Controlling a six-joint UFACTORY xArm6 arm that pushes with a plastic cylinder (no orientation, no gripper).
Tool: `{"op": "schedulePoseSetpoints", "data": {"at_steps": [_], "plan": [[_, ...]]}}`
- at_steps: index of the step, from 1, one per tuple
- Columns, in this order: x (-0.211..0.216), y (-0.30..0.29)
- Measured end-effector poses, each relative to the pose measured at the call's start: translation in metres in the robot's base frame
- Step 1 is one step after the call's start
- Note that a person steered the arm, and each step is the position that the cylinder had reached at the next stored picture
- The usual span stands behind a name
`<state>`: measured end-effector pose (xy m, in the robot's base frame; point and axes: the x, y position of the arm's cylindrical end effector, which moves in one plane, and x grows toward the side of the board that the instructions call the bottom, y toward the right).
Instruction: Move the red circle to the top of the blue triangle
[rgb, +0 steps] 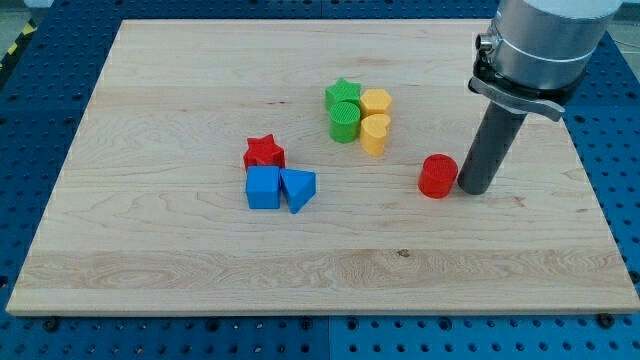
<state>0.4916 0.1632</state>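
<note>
The red circle (437, 176) stands on the wooden board (180, 270), right of the middle. My tip (472, 188) rests on the board just to the right of the red circle, very close to it or touching it. The blue triangle (298, 188) lies left of the middle, well to the left of the red circle. It touches the blue square (264, 187) on its left.
A red star (264, 153) sits just above the blue square. A cluster above the middle holds a green star (342, 95), a green circle (345, 121), a yellow hexagon (376, 102) and a yellow heart-like block (374, 133).
</note>
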Motion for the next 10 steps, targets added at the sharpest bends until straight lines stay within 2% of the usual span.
{"op": "schedulePoseSetpoints", "data": {"at_steps": [2, 4, 7, 8, 10], "plan": [[0.0, -0.03], [0.0, -0.028], [-0.001, 0.014], [-0.027, 0.012], [0.004, -0.04]]}}
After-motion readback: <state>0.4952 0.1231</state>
